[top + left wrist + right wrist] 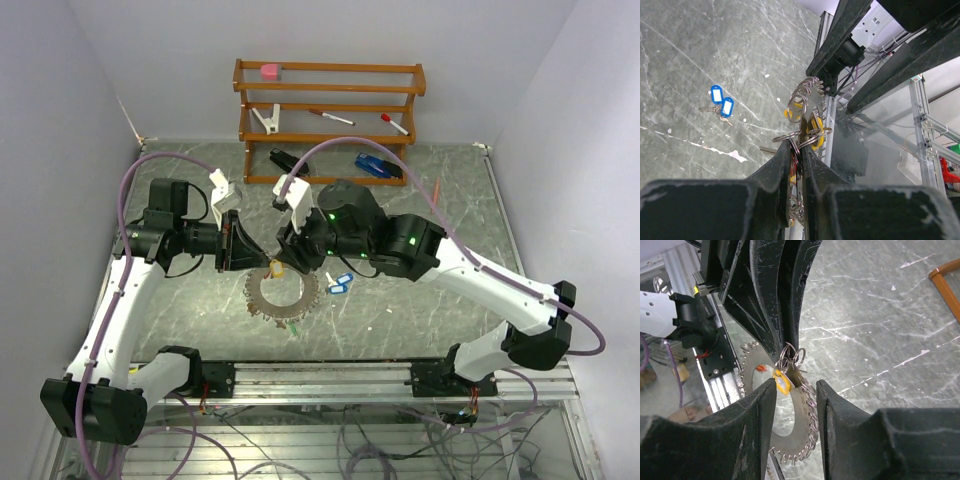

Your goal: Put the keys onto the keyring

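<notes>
Two blue-tagged keys (338,284) lie on the table (430,200) just right of the keyring (257,298), tags side by side, long axes roughly near-left to far-right. Centre of the scene, the keyring looks near flat from above, its far rim at both claws. On that rim the left gripper (799,147) is pinched almost closed. Opposite, the right gripper (796,390) is part open, jaws straddling a yellow tag (782,382) at the rim; contact and tag axis unclear.
</notes>
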Tool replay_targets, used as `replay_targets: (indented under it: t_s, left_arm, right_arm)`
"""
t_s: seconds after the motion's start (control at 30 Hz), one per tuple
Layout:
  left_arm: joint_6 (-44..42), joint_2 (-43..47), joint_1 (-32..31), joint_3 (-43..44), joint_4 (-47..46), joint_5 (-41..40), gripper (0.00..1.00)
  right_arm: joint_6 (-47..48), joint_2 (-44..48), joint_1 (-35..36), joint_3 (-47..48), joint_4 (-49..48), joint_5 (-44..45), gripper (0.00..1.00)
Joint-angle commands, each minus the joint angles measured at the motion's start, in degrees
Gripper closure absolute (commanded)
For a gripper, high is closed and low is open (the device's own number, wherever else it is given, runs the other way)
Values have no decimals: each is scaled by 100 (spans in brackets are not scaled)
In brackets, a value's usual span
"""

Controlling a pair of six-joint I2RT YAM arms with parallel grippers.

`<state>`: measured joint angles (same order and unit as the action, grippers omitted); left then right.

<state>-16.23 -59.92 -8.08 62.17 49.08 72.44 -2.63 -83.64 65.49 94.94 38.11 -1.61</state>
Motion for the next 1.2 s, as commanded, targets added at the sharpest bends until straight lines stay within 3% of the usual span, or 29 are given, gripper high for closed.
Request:
replay_targets:
  t_s: [0.0, 0.7, 0.9, 1.03, 1.17]
  left_arm:
    - [98, 16, -1, 24, -122, 217, 93]
    - [76, 25, -2, 34, -105, 192, 93]
    - [88, 65, -1, 3, -109, 200, 93]
    - [162, 98, -1, -37, -177, 241, 93]
    - [111, 95, -1, -6, -114, 255, 93]
  right_arm:
    - [-66, -81, 58, -17, -58, -127, 63]
    - [26, -365, 188, 82, -102, 12, 64]
    - [103, -432, 183, 117, -60, 35, 74]
    - [121, -421, 183, 122, -130, 84, 100]
    - [148, -404, 182, 124, -165, 146, 100]
